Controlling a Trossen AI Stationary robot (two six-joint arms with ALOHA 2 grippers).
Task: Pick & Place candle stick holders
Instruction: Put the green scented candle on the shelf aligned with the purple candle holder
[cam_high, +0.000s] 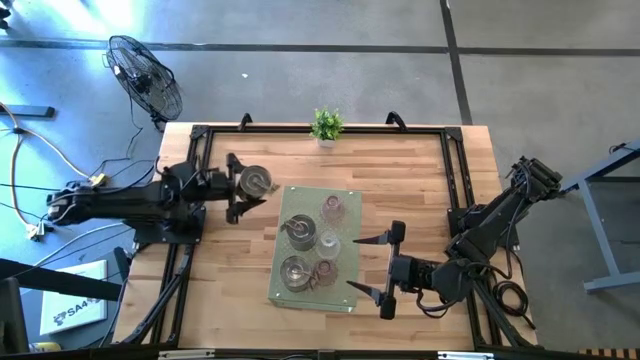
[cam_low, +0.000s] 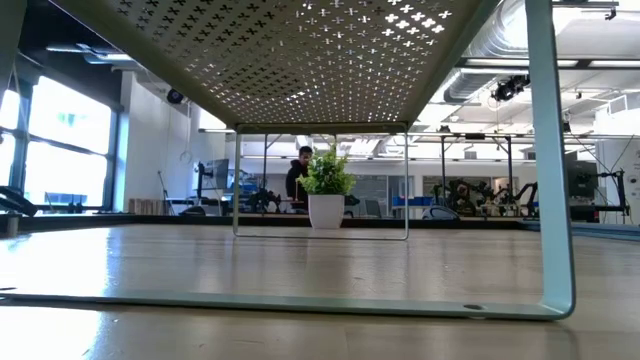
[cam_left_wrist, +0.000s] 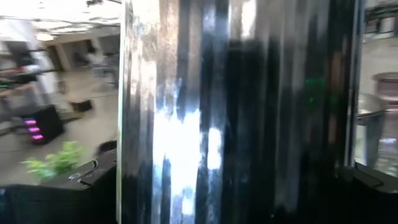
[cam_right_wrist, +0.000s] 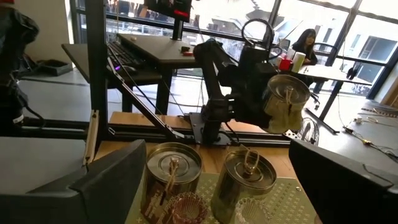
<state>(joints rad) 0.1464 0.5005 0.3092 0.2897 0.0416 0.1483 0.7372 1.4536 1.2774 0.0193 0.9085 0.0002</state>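
From above, the left end effector (cam_high: 243, 187) grips a silver candle stick holder (cam_high: 256, 182), held off the perforated tray (cam_high: 348, 200) toward the surface's left edge. Its own wrist camera is filled by that shiny fluted metal (cam_left_wrist: 236, 112) and shows little else. The right wrist view catches the lifted holder (cam_right_wrist: 285, 101) in the far arm's grasp, above two silver holders (cam_right_wrist: 173, 167) standing on the tray with glass cups (cam_right_wrist: 186, 207) just in front. Overhead, the right end effector (cam_high: 388, 271) waits beside the tray's right edge, fingers spread wide, holding nothing. The low view sees only the tray's underside (cam_low: 300, 50), the potted plant (cam_low: 326, 190) at the far edge, and a person (cam_low: 298, 172) in the room beyond.
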